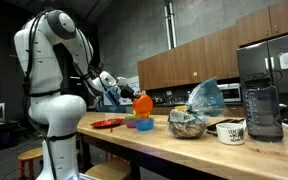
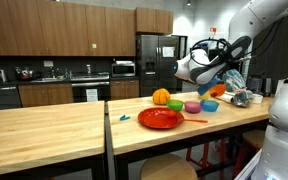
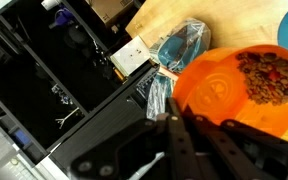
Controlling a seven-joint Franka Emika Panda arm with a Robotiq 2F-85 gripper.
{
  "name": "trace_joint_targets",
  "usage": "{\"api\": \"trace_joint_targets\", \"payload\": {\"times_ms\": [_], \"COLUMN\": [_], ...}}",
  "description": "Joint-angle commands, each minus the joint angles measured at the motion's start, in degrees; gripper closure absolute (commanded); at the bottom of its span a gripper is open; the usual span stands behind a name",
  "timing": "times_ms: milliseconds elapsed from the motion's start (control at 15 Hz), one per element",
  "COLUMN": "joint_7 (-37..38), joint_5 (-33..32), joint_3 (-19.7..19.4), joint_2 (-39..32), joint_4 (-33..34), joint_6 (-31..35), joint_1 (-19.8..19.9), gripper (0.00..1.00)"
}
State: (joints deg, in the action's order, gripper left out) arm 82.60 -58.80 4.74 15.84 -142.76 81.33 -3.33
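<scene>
In an exterior view, a red plate (image 2: pixel 160 118) lies near the near edge of the tabletop (image 2: pixel 44 125). A green bowl (image 2: pixel 176 104) and a pink bowl (image 2: pixel 192 106) sit just behind it, toward the middle. To their right the gripper (image 2: pixel 215 84) hangs above the wood. Its jaws are pinched together on the rim of an orange bowl (image 3: pixel 234 85), which is held clear of the tabletop and carries brown bits. In the wrist view a plastic bag (image 3: pixel 184 45) lies beyond the bowl.
</scene>
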Motion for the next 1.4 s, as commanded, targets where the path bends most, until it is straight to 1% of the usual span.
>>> {"api": "trace_joint_targets", "payload": {"times_ms": [0,533,1067,1333], "joint_7": [2.41,5.64,6.47,7.24], "joint_5": [-1.19,-4.11,-5.23,-5.38], "joint_3": [1.08,3.04,3.79,4.79], "joint_2": [-1.55,-5.31,-7.12,-8.53], "joint_4": [0.18,0.83,0.78,0.74], "joint_6": [-2.14,-6.77,-11.35,-14.02], "joint_1": [-0.78,-2.55,-4.00,-4.99], "gripper": [0.99,0.99,0.99,0.99]}}
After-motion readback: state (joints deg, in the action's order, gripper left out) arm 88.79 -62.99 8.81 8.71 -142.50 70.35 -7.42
